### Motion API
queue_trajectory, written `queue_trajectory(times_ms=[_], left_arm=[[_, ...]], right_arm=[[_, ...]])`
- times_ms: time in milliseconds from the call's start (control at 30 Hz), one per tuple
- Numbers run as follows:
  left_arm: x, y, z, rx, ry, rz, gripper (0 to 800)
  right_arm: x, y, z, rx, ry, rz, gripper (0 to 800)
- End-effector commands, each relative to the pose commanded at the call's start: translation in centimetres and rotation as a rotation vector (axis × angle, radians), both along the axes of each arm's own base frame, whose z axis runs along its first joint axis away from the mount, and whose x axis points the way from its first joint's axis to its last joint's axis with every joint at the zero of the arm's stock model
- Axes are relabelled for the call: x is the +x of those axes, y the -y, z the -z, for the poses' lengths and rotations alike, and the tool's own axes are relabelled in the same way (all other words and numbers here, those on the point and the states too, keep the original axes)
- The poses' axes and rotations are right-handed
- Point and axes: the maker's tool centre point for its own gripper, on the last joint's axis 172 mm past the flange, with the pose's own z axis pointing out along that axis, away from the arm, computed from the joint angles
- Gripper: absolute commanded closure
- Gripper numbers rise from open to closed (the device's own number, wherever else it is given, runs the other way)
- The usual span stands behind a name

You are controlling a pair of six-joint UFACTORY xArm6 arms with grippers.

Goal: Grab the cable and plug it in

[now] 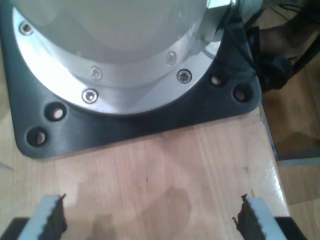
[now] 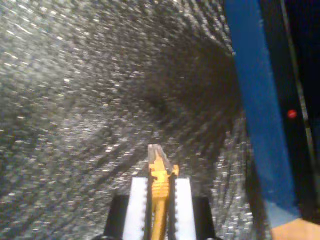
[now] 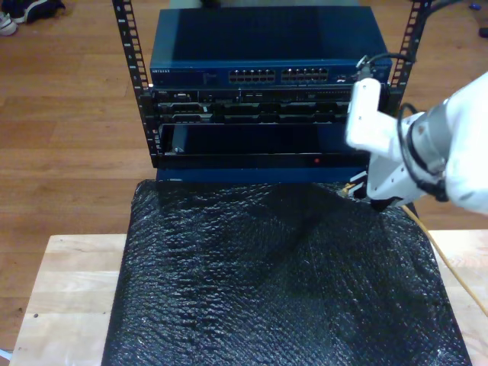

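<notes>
Cable (image 2: pixel 160 192), yellow-orange with its clear plug jutting past the fingertips, is pinched by my second gripper (image 2: pixel 161 186) over the black bubble-wrap mat (image 3: pixel 282 282) near the blue rack (image 3: pixel 263 84), while my first gripper (image 1: pixel 150 216) gapes wide above a wooden table (image 1: pixel 165 170).

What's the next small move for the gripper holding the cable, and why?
Probably lift my second gripper and carry it toward the rack's port row. It is shut on the cable, with the clear plug sticking out past the fingertips, so the grasp looks done. In the exterior view it is raised well over the black mat, well below the ports. My first gripper is open over bare wood.
</notes>
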Motion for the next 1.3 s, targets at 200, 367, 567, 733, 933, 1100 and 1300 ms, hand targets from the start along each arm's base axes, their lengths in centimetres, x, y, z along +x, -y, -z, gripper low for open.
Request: queue_trajectory(times_ms=[200, 367, 567, 733, 933, 1100, 1300], left_arm=[[0.0, 0.0, 0.0, 0.0, 0.0, 0.0, 0], [0.0, 0.0, 0.0, 0.0, 0.0, 0.0, 0], [0.0, 0.0, 0.0, 0.0, 0.0, 0.002, 0], [0.0, 0.0, 0.0, 0.0, 0.0, 0.0, 0], [0.0, 0.0, 0.0, 0.0, 0.0, 0.0, 0], [0.0, 0.0, 0.0, 0.0, 0.0, 0.0, 0], [0.0, 0.0, 0.0, 0.0, 0.0, 0.0, 0]], right_arm=[[0.5, -1.4, -0.5, -0.027, 0.071, -0.04, 800], [2.4, -1.0, -1.6, -0.019, 0.189, 0.001, 800], [4.8, -1.1, -1.3, -0.06, 0.317, -0.01, 800], [5.8, -3.5, -2.4, -0.055, 0.413, -0.044, 800], [6.5, -3.4, -1.5, -0.06, 0.432, -0.035, 800], [7.3, -2.8, -3.1, -0.058, 0.548, -0.014, 800], [7.9, -2.6, -4.5, -0.054, 0.628, 0.002, 800]])
